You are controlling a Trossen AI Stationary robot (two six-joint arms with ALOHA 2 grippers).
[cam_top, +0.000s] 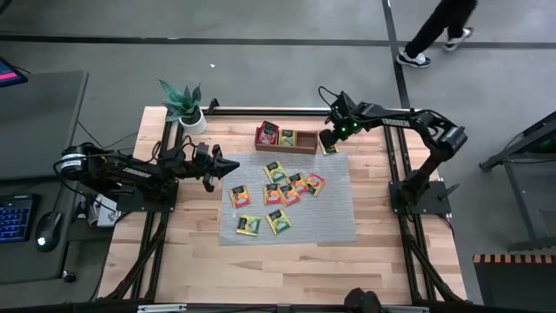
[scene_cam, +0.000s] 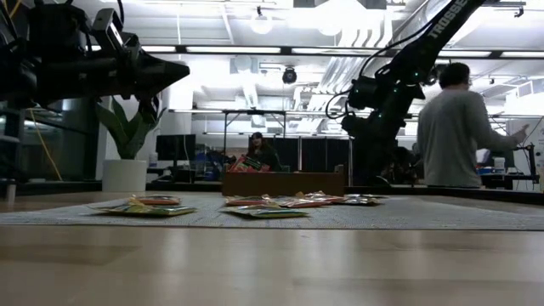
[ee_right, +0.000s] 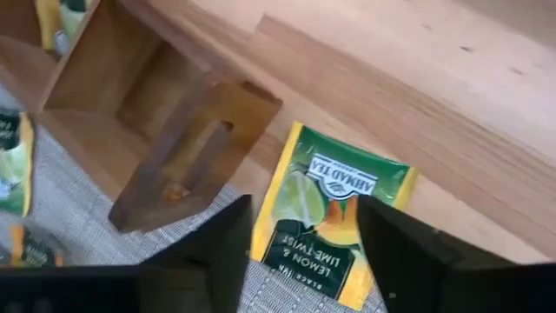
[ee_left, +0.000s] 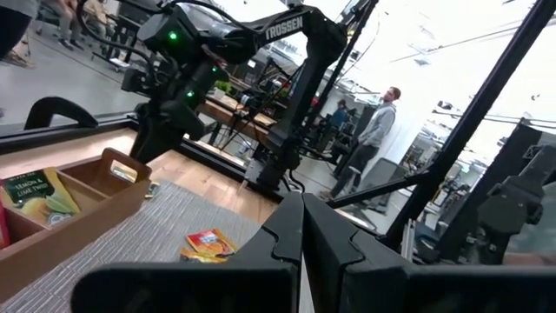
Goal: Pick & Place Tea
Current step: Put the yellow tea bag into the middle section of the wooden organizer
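Right tool (cam_top: 329, 139) is positioned at the right end of the brown wooden 3-compartment tray (cam_top: 298, 146), fingers spread, nothing gripped. Between its fingers in the right wrist view a green-and-yellow lemon-lime tea sachet (ee_right: 328, 215) is seen lying flat, partly on the bare wooden counter (cam_top: 395, 261) and partly on the grey woven mat (cam_top: 334, 217), just outside the tray's end wall. Whether the fingers touch it cannot be told.

Left tool (cam_top: 228, 166) is held above the mat's left edge, clenched, empty.

At least 3 sachets are seen in the tray: red ones (cam_top: 268, 134) in the left compartment, a green-yellow one (cam_top: 288, 137) in the middle. The remaining loose sachets (cam_top: 280, 193) are scattered on the mat, below the tray in the high view.
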